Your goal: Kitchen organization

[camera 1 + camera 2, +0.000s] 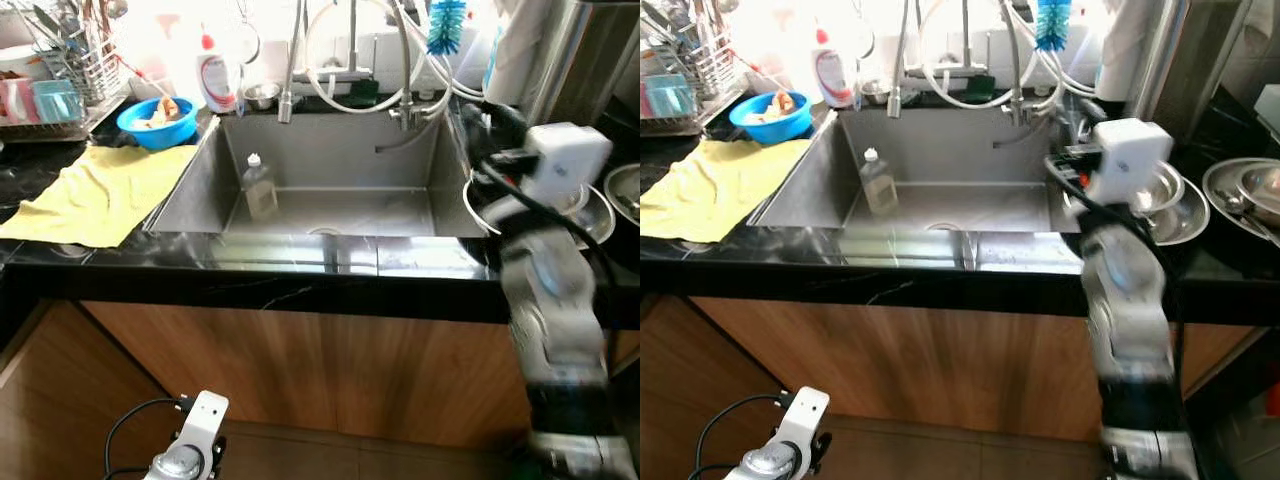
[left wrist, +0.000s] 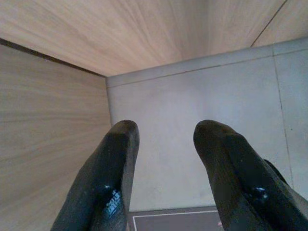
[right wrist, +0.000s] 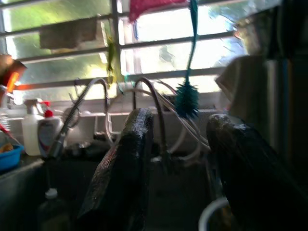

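Note:
A steel sink (image 1: 190, 190) is set in a black counter, and a small clear bottle (image 1: 259, 186) stands inside it at the left. My right gripper (image 3: 180, 120) is open and empty. It is raised over the sink's right rim and points toward the faucets (image 1: 290, 70) and a hanging blue bottle brush (image 1: 446, 26). Its white wrist (image 1: 566, 152) sits just above stacked steel bowls (image 1: 1185, 205) on the right counter. My left gripper (image 2: 166, 130) hangs low by the wooden cabinet, open over the grey floor.
A yellow cloth (image 1: 95, 192) lies on the counter left of the sink. Behind it are a blue bowl (image 1: 157, 123), a dish soap bottle (image 1: 216, 77) and a dish rack (image 1: 60, 75). More steel dishes (image 1: 1250, 195) sit far right. Wooden cabinet fronts (image 1: 300, 360) run below the counter.

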Controlling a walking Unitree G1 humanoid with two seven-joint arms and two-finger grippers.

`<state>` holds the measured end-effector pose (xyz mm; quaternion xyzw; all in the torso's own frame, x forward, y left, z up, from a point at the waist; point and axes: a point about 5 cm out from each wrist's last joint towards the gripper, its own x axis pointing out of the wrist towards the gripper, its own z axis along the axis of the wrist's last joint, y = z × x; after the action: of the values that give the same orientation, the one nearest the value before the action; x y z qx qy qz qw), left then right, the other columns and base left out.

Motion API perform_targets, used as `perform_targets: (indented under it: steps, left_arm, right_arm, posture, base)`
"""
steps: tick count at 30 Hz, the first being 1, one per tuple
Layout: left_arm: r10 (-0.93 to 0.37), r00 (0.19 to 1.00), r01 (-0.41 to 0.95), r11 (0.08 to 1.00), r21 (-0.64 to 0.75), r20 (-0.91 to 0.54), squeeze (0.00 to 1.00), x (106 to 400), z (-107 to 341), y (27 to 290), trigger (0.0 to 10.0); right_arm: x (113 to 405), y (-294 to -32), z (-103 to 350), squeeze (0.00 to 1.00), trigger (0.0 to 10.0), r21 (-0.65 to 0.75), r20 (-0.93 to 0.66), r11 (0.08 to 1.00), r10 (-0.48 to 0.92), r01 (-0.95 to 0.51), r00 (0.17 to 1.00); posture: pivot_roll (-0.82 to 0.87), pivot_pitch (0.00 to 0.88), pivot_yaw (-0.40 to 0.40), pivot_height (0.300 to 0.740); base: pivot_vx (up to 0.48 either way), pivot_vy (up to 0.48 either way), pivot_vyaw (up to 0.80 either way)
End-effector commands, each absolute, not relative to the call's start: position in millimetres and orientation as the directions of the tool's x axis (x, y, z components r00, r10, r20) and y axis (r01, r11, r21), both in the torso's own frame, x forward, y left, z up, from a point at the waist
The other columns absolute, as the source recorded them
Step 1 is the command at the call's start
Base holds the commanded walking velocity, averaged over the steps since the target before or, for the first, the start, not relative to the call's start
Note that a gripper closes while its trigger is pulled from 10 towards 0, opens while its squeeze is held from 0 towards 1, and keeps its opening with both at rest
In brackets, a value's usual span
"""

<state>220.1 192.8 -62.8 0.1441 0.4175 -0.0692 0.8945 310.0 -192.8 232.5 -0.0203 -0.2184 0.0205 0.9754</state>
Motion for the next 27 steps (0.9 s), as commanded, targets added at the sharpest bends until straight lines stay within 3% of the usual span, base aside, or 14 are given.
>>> perform_targets:
  steps: [1, 15, 16, 17, 18, 27]
  left_arm:
    - [0.011, 0.624, 0.249, 0.945, 0.213, -0.781, 0.0, 215, -66, 198, 10.0]
    - [0.004, 0.623, 0.26, 0.942, 0.211, -0.782, 0.0, 216, -65, 197, 10.0]
    - [0.004, 0.623, 0.26, 0.942, 0.211, -0.782, 0.0, 216, -65, 197, 10.0]
    - [0.004, 0.623, 0.26, 0.942, 0.212, -0.782, 0.0, 216, -65, 197, 10.0]
    - [0.004, 0.623, 0.259, 0.942, 0.212, -0.782, 0.0, 216, -65, 197, 10.0]
    - [0.006, 0.621, 0.257, 0.943, 0.211, -0.784, 0.0, 215, -65, 198, 10.0]
  right_arm:
    - [302, -195, 238, 1.0, 10.0, -0.035, 0.444, 0.999, 0.016, 0.0, 0.896]
    - [278, -209, 225, 1.0, 10.0, -0.038, 0.35, 0.995, -0.078, 0.097, 0.934]
    - [278, -209, 225, 0.26, 10.0, -0.039, 0.349, 0.994, -0.079, 0.098, 0.934]
    - [278, -209, 224, 0.26, 10.0, -0.041, 0.345, 0.994, -0.082, 0.102, 0.935]
    - [278, -210, 223, 0.0, 10.0, -0.041, 0.338, 0.993, -0.087, 0.107, 0.937]
    - [282, -217, 213, 0.0, 10.0, -0.039, 0.255, 0.986, -0.145, 0.16, 0.956]
  posture:
    - [-0.15, 0.0, 0.091, 0.74]
    - [-0.15, 0.0, 0.096, 0.74]
    - [-0.15, 0.0, 0.096, 0.74]
    - [-0.15, 0.0, 0.096, 0.74]
    - [-0.15, 0.0, 0.096, 0.74]
    - [-0.15, 0.0, 0.096, 0.74]
  base:
    - [0.0, 0.0, 0.0]
    - [0.0, 0.0, 0.0]
    - [0.0, 0.0, 0.0]
    - [0.0, 0.0, 0.0]
    - [0.0, 0.0, 0.0]
    - [0.0, 0.0, 0.0]
